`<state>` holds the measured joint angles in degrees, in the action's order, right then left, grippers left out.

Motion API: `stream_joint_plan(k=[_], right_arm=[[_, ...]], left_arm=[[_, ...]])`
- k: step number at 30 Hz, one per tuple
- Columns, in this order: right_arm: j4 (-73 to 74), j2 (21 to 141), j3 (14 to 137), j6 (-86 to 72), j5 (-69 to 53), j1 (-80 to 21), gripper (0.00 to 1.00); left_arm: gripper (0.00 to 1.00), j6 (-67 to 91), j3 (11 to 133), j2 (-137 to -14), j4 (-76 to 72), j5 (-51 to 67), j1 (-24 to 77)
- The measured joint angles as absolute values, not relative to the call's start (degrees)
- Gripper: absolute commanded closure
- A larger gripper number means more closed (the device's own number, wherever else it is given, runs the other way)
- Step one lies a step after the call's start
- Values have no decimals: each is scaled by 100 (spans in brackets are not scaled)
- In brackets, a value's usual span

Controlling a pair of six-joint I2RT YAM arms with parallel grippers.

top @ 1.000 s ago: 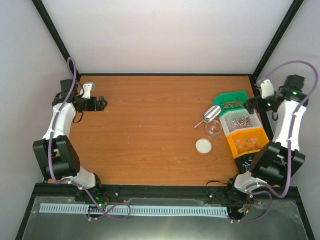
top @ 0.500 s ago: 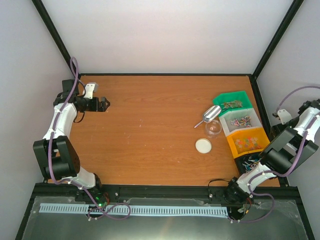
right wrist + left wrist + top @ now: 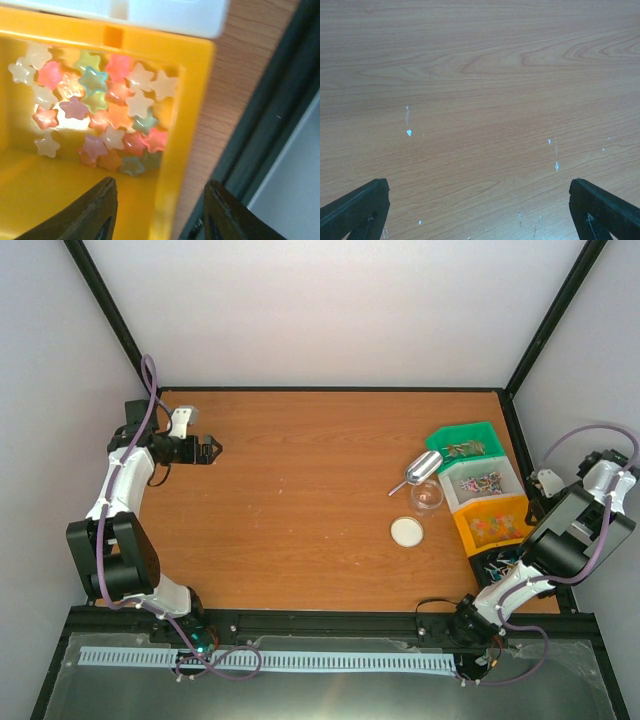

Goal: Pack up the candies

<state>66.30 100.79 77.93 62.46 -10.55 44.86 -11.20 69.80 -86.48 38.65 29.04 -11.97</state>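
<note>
- Swinging the right pincer (image 3: 159,197), spread above the orange bin (image 3: 169,145), toward the scoop (image 3: 425,468) needs a handle-aligned approach.
- Left pincer (image 3: 477,200), also spread, could steady the jar (image 3: 427,494).

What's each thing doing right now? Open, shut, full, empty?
left claw, open, holding nothing.
right claw, open, above the orange bin corner.
jar, upright, uncovered.
white lid, flat on the table.
scoop, lying on the table.
orange bin, holds stars.
white bin, holds candies.
</note>
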Motion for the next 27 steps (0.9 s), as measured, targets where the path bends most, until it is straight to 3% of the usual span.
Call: stream_joint_plan(k=[11, 19, 27], right_arm=[[6298, 10333, 7467, 5787, -1291, 4338, 84], [6228, 10333, 7441, 5478, -1455, 4278, 96], [6086, 10243, 7314, 5166, -1474, 3905, 97]], left_arm=[[0, -1118, 6980, -8617, 3863, 2899, -1197], [0, -1092, 6969, -8606, 3846, 2897, -1192], [0, -1055, 6847, -8606, 3813, 2864, -1188]])
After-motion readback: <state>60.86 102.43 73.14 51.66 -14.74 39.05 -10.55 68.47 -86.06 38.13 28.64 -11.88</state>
